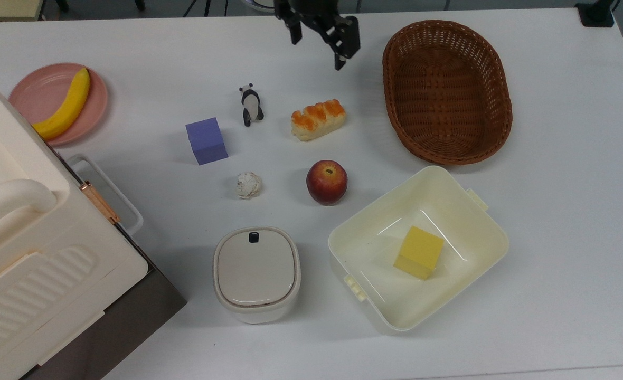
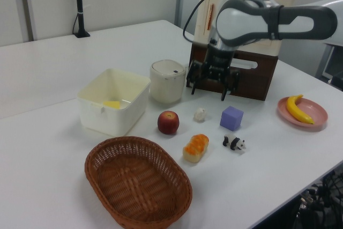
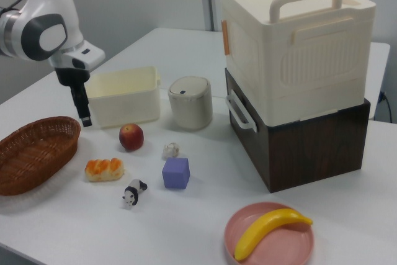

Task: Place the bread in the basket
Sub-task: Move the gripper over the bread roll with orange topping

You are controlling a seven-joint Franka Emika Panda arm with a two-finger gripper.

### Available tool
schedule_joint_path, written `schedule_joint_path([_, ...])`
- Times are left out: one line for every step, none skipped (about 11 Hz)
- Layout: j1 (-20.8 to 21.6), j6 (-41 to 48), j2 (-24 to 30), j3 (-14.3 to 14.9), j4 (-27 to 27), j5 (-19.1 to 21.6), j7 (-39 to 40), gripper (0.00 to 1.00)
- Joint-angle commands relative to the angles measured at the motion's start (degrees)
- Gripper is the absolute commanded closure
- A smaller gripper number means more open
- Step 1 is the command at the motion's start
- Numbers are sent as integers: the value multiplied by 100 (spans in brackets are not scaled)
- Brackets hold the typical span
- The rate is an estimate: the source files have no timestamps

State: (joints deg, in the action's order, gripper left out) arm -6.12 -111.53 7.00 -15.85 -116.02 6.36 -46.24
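Gripper (image 1: 317, 48) open above bread (image 1: 318, 119) (basket (image 1: 447, 91) empty)

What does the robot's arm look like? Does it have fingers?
The arm is chunky and rounded, with white shells and dark grey joints. A black cable loops along it in the left view. In the right view a small blue light glows on top of it. At its tip sits a black gripper with two thin black fingers.

Bread (image 1: 318, 119) left of basket (image 1: 447, 91) (top view), apple (image 1: 326, 182) below.
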Motion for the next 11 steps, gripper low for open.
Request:
schedule_joint_path([444,-474,-409,38,-157,-143,-692,0])
schedule_joint_path([541,-571,-514,73,-166,-249,-746,0])
schedule_joint_path([733,-615,-603,308,-166,-285,-729,0])
schedule_joint_path([1092,-616,-699,702,-175,-433,-711,0])
schedule_joint_path([1348,-686,-778,984,-175,-539,-711,0])
schedule_joint_path([1463,-765,-840,1109,-184,-548,-711,0])
schedule_joint_path([1621,-791,-867,1284,-236,-566,-711,0])
schedule_joint_path([1892,-792,-945,1564,-245,-610,-711,0])
schedule_joint_path([2043,-792,-1016,1671,-245,-654,-711,0])
schedule_joint_path([2079,-800,-1130,1681,-245,-671,-711,0])
schedule_joint_path([2141,-809,-1253,1681,-237,-672,-720,0])
